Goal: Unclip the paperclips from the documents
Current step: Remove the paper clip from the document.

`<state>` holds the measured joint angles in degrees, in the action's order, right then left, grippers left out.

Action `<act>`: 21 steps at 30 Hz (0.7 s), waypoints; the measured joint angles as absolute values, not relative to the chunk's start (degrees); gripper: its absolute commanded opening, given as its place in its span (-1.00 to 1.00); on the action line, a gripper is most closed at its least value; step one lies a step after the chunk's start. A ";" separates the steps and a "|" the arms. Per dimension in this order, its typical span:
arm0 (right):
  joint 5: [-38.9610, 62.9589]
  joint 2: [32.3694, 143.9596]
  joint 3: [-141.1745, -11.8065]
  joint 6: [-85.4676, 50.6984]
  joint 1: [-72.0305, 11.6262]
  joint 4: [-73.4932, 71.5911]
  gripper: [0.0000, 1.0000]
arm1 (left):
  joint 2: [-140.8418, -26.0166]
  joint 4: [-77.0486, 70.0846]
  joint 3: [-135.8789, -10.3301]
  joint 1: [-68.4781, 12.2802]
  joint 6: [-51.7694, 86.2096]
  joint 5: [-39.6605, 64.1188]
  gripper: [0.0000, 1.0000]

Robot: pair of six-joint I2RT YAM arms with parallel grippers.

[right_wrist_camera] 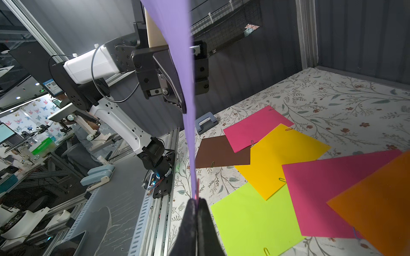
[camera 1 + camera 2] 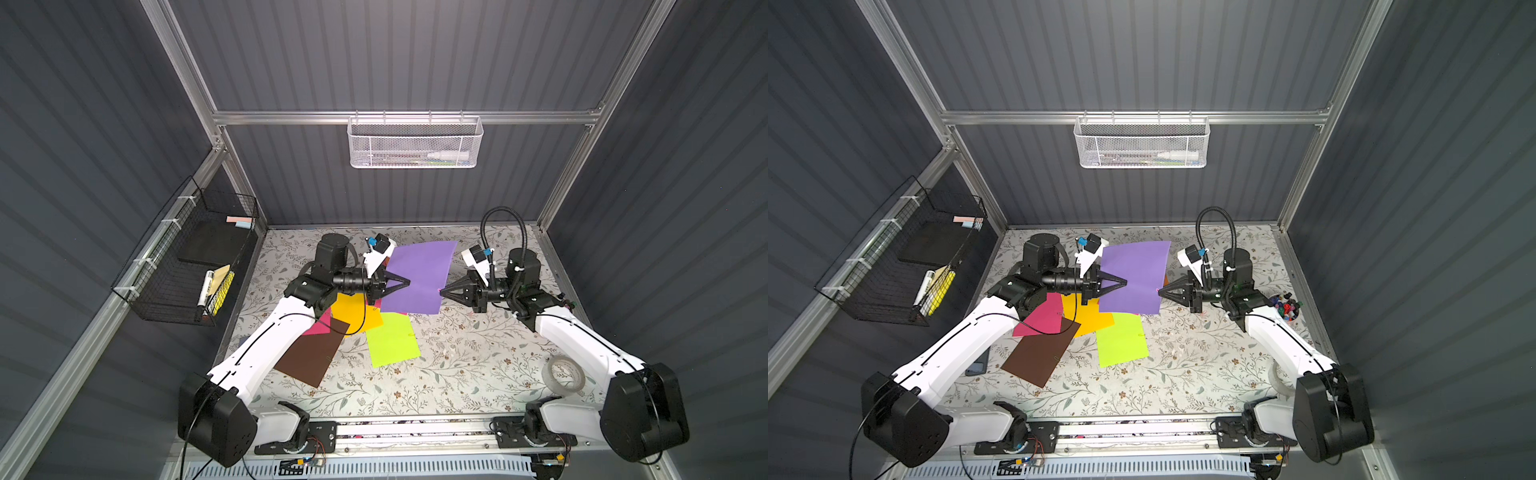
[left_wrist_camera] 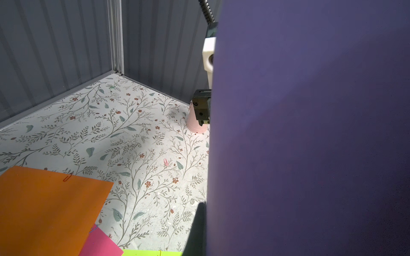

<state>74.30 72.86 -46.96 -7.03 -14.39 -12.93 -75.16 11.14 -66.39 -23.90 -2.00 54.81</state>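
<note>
A purple document [image 2: 419,274] hangs in the air between my two grippers, seen edge-on in the right wrist view [image 1: 188,88]. My left gripper [image 2: 409,282] is shut on its left edge; only one finger [image 3: 198,230] shows beside the sheet. My right gripper [image 1: 197,199] is shut at the opposite edge, on a pink paperclip [image 1: 195,196] that peeks out at its tips. On the table lie the orange [image 3: 44,210], yellow [image 1: 281,155], lime green [image 2: 392,340], brown [image 2: 311,353] and two magenta [image 1: 332,195] [image 1: 255,130] sheets, overlapping. A paperclip [image 3: 67,177] sits on the orange sheet.
A loose pink clip [image 3: 165,162] lies on the floral table top. A tape roll [image 2: 565,374] stands at the front right, a cup of markers [image 2: 1285,307] by the right wall, and a hole punch [image 1: 205,122] at the left. A black wire basket [image 2: 187,257] hangs on the left wall.
</note>
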 measured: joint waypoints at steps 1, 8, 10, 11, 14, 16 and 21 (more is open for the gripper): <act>74.11 72.51 -47.05 -6.42 -14.39 -12.16 -0.85 | -75.16 11.33 -66.43 -23.90 -2.15 54.78 -1.00; 72.79 71.96 -47.51 -3.33 -13.28 -7.44 -0.87 | -75.16 12.12 -67.77 -22.70 -2.81 53.69 -1.00; 72.38 71.96 -47.51 -2.55 -13.02 -6.37 -0.90 | -75.16 12.12 -68.23 -22.41 -2.83 53.21 -1.00; 72.05 71.96 -47.51 -2.26 -12.99 -5.82 -0.91 | -75.16 12.12 -68.31 -22.26 -2.87 53.04 -1.00; 70.08 72.05 -47.48 -1.54 -12.88 -4.34 -0.93 | -75.16 12.14 -68.38 -22.17 -3.03 51.59 -1.00; 66.98 72.64 -47.40 -1.74 -12.71 -3.90 -0.96 | -75.16 12.01 -68.38 -22.17 -2.85 49.56 -1.00; 55.99 76.71 -46.41 -5.98 -12.32 -0.60 -0.98 | -77.41 8.60 -68.38 -21.87 -0.56 43.09 -1.00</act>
